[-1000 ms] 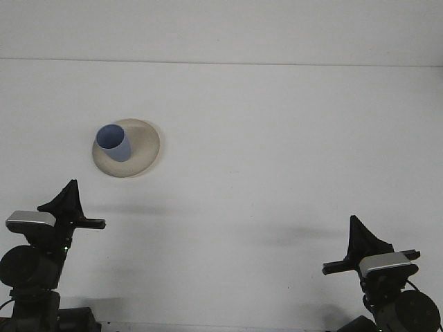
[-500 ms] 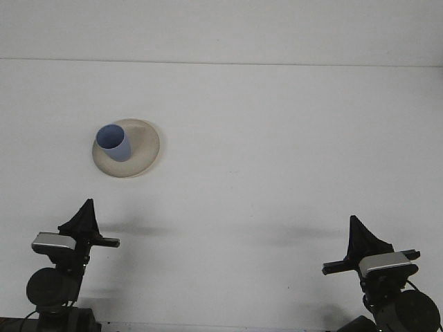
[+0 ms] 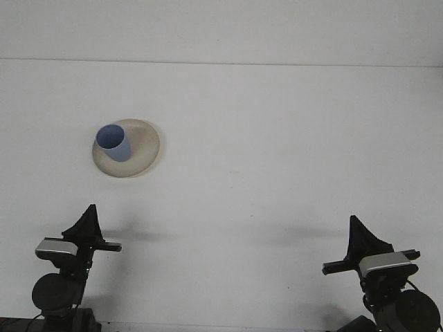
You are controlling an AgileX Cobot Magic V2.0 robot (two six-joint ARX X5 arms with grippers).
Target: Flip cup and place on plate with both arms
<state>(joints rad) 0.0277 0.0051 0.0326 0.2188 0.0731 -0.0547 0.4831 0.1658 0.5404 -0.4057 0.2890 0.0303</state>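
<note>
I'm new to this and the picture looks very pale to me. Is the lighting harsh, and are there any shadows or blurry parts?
Front view: light is soft and even, with no glare on the white table. Faint, diffuse shadows lie on the table beside the left gripper and right gripper, and a thin one edges the plate. The blue cup looks slightly soft but readable.

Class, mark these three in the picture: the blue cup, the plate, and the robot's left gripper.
blue cup (image 3: 114, 142), front view, on its open mouth and side wall.
plate (image 3: 144, 142), front view, on bare surface right of the cup.
left gripper (image 3: 86, 223), front view, on its dark fingertips.
</note>
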